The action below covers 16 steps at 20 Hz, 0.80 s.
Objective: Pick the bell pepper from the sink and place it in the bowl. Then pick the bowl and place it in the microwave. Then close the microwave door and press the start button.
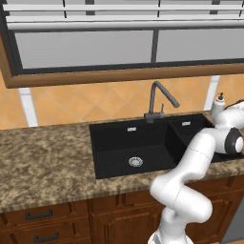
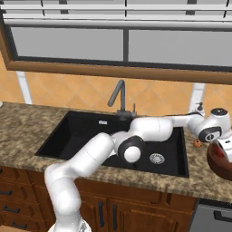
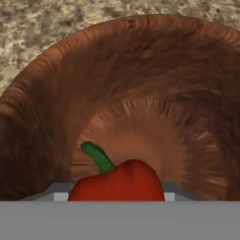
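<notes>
Soap dispenser (image 1: 218,106), perhaps, on counter (image 1: 43,157)

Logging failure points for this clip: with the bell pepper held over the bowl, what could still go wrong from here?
1. The bell pepper looks gripped between the hand's fingers above the bowl; a release from here may make it bounce or roll inside.
2. The bowl sits on the counter near its front edge; a push from the hand on the way down could shift it toward that edge.
</notes>
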Available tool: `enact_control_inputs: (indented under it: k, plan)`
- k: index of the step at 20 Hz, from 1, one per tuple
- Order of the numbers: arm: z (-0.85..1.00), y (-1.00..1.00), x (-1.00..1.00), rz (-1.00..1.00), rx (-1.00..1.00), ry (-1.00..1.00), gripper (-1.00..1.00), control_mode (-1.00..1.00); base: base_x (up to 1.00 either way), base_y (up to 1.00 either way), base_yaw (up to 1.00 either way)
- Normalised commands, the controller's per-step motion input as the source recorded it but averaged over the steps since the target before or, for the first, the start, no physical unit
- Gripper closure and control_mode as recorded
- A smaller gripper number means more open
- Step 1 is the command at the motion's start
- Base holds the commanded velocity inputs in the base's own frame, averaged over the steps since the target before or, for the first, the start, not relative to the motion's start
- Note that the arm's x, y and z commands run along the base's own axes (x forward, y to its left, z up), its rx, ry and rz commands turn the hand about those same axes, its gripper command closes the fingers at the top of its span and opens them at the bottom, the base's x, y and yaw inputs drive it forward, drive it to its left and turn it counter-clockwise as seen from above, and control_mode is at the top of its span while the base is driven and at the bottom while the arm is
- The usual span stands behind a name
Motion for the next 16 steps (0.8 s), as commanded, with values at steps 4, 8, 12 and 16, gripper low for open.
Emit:
enact_control_inputs:
  k: [4,8,12,16]
  plan:
    - [-0.64,0.14,0.04,0.00,-0.01,0.00,-1.00,-1.00,0.00,0.00,0.00]
    - [-0.09,0.01,0.08,0.00,0.00,0.00,-1.00,-1.00,0.00,0.00,0.00]
    - [0.01,0.12,-0.01,0.00,0.00,-0.01,-1.00,-1.00,0.00,0.00,0.00]
    - [0.08,0.62,-0.24,0.00,-0.02,0.00,-1.00,-1.00,0.00,0.00,0.00]
